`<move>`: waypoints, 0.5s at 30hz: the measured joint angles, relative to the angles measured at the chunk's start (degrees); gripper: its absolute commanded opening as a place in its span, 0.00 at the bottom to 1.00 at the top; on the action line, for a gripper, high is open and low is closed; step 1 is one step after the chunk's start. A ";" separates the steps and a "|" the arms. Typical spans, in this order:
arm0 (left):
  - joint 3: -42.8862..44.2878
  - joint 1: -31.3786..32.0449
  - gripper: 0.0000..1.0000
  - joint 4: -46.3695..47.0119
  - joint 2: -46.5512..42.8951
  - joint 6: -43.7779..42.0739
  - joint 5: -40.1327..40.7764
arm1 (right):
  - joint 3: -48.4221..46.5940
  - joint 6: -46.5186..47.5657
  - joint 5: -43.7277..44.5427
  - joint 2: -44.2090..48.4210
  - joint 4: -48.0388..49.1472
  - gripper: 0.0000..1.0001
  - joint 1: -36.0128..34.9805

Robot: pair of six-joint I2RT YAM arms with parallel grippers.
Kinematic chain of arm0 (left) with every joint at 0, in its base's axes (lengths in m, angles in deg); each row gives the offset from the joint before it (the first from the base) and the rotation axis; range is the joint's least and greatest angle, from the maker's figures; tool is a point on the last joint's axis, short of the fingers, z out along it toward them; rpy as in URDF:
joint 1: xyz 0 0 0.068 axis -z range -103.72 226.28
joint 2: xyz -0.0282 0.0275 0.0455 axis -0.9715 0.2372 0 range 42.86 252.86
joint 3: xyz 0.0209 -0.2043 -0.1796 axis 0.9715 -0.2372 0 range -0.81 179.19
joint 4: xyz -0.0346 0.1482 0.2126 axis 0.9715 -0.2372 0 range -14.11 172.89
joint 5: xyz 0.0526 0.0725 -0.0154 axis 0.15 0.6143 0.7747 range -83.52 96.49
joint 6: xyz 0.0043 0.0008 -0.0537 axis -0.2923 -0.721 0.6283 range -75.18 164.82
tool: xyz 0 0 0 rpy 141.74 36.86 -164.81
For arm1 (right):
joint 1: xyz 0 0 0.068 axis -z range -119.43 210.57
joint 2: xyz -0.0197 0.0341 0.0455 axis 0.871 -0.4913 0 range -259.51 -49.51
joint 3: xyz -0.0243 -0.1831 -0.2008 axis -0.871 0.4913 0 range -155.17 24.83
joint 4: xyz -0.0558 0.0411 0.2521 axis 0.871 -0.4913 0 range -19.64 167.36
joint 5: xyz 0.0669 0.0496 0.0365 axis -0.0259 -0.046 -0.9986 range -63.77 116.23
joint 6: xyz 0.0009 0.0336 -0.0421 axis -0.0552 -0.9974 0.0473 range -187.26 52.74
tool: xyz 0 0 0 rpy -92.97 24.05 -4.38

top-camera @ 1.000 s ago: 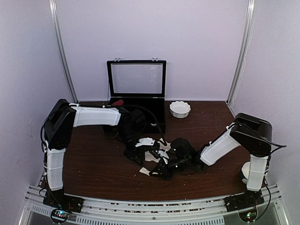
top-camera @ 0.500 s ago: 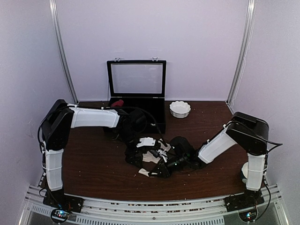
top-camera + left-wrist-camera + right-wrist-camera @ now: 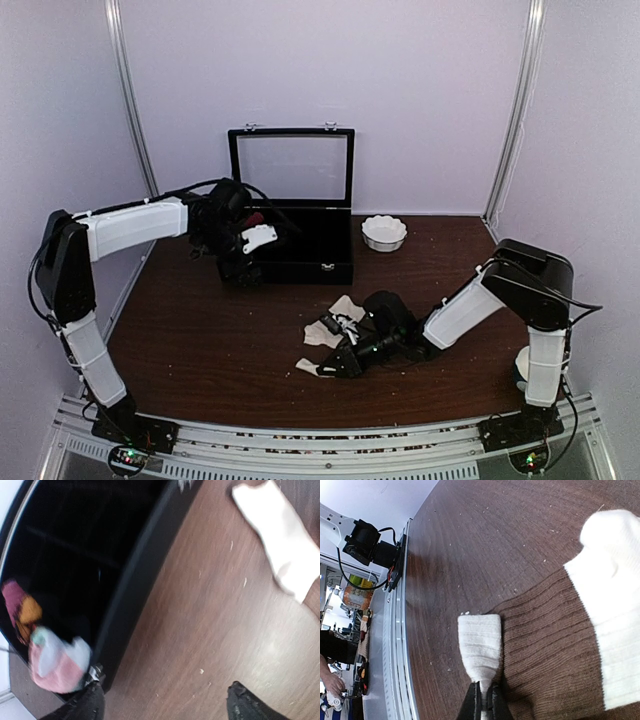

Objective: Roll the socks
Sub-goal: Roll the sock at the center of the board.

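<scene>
Right pincer [image 3: 482, 690] is clamped on the cream cuff [image 3: 480, 640], low at the near side of the desk [image 3: 200, 340]. Its jaws look fully closed on a thin fold of it. The cuff runs into the brown sock [image 3: 545, 645], which is ribbed and flat on the desk, with a cream end [image 3: 615, 605] farther out. Reads as one sock with cream ends. Could be two layers overlapped, can't tell from here. From above only the cream bits show; brown on brown hides the rest.

Step in hand, my read: roll this one from the cuff toward the toe. To do it well:
- Lift the cuff only just off the desk and turn it over onto the brown body.
- Advance in short turns so the roll comes out tight.
- The grip is thin, so a hard pull will likely slip it or drag the whole sock instead of rolling it.
- The far end needs pinning. The left pincer is well apart from it now, so bring that over first.

Left pincer [image 3: 165, 702] is wide and empty, hovering at the front wall of the box [image 3: 135, 580]. Inside, at that corner, the pink sock [image 3: 55, 660] sits as a wad, pink with mint and white, just beside a red bundle [image 3: 22, 610]. View is blurred, so I can't say how tight the wad is. Bowl [image 3: 384, 232] is right of the box, not involved.
</scene>
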 measured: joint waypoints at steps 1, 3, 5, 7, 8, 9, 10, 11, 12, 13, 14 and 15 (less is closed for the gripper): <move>-3.28 -1.11 0.91 2.01 -1.33 -0.35 0.13 | 0.04 -0.20 0.07 0.00 0.04 0.00 0.02; -9.49 -0.61 0.96 2.86 -4.66 -1.68 -1.40 | -0.04 -1.01 0.11 0.00 -0.07 0.00 0.07; -13.77 2.47 0.93 2.16 -7.87 -4.09 -4.76 | -0.55 -2.10 -0.02 0.00 -1.07 0.00 0.24; -16.09 7.32 0.89 2.05 -9.97 -7.21 -8.04 | -1.33 -3.65 -0.39 -0.09 -2.51 0.00 0.72; -16.76 10.08 0.87 2.08 -10.32 -8.90 -9.29 | -1.86 -4.44 -0.61 -0.15 -3.50 0.00 1.05; -17.18 12.50 0.83 2.08 -10.19 -10.36 -10.29 | -2.40 -5.38 -0.74 -0.22 -4.42 0.00 1.44; -17.33 15.04 0.80 2.01 -9.53 -11.47 -11.17 | -2.89 -6.32 -1.01 -0.37 -5.27 0.00 1.95; -17.27 17.49 0.76 2.08 -8.11 -12.79 -12.15 | -3.17 -7.15 -1.38 -0.48 -5.79 0.00 2.36; -17.16 18.91 0.73 2.23 -6.51 -13.35 -12.90 | -3.39 -7.76 -1.60 -0.52 -6.23 0.00 2.69; -16.83 19.85 0.71 2.16 -4.63 -14.05 -13.33 | -3.63 -8.59 -1.84 -0.52 -6.91 0.00 3.08; -16.55 20.31 0.69 2.32 -2.82 -14.36 -13.68 | -3.76 -8.98 -1.92 -0.52 -7.23 0.00 3.26; -16.04 20.50 0.68 2.34 -0.59 -14.62 -13.99 | -3.98 -9.40 -2.10 -0.52 -7.80 0.00 3.45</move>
